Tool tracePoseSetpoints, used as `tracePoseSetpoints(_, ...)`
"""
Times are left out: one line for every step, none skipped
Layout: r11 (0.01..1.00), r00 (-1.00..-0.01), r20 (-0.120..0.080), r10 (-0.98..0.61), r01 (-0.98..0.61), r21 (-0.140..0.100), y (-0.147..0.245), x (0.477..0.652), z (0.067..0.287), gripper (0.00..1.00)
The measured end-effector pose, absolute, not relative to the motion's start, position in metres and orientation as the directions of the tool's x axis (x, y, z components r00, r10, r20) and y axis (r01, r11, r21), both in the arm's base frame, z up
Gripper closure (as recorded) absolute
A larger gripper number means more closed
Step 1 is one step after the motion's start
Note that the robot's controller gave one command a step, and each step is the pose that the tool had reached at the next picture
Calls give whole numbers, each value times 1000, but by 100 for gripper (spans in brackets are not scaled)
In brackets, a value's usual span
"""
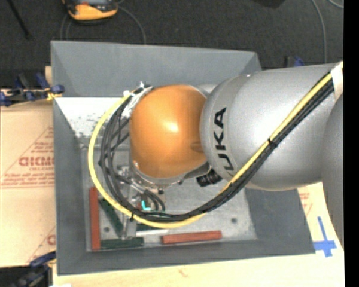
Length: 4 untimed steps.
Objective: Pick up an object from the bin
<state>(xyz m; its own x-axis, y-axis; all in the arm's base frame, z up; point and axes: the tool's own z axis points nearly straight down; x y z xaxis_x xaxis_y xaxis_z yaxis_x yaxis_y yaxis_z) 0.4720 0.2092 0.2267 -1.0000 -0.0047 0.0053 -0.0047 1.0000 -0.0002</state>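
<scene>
The arm [275, 130] comes in from 3 o'clock and bends down into the grey bin [69, 178], its orange cover [164, 130] sitting over the middle of the floor. A yellow hose [93, 148] and dark cables loop round the cover's 9 o'clock side and sweep under it towards 5 o'clock.

The pincer [130, 220] hangs below the cover, low in the bin's 7 o'clock corner. Whether it is wide or narrow cannot be told, because cables and the wrist hide most of it, and nothing can be seen gripped in it.

Right under it lies a dark green flat piece [113, 217], slanting from 10 o'clock to 4 o'clock across that corner; whether the pincer touches it is not clear.

Just beside the green piece, on its 9 o'clock side, a long brown-red bar [94, 220] lies along the floor's edge, running from 12 to 6 o'clock. A pale thin stick [148, 234] lies flat at the pincer's 5 o'clock. Beyond it, towards 3 o'clock, a short red bar [191, 238] rests along the floor's 6 o'clock edge.
</scene>
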Motion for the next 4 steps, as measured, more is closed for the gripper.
tracePoseSetpoints(1000,-1000,-2,-1,-1,2,208,474,230,0)
tracePoseSetpoints(1000,-1000,-7,17,17,4,152,483,177,0)
tracePoseSetpoints(999,-999,-7,46,46,1,153,497,109,0)
tracePoseSetpoints(990,-990,1,138,138,1,114,485,77,100)
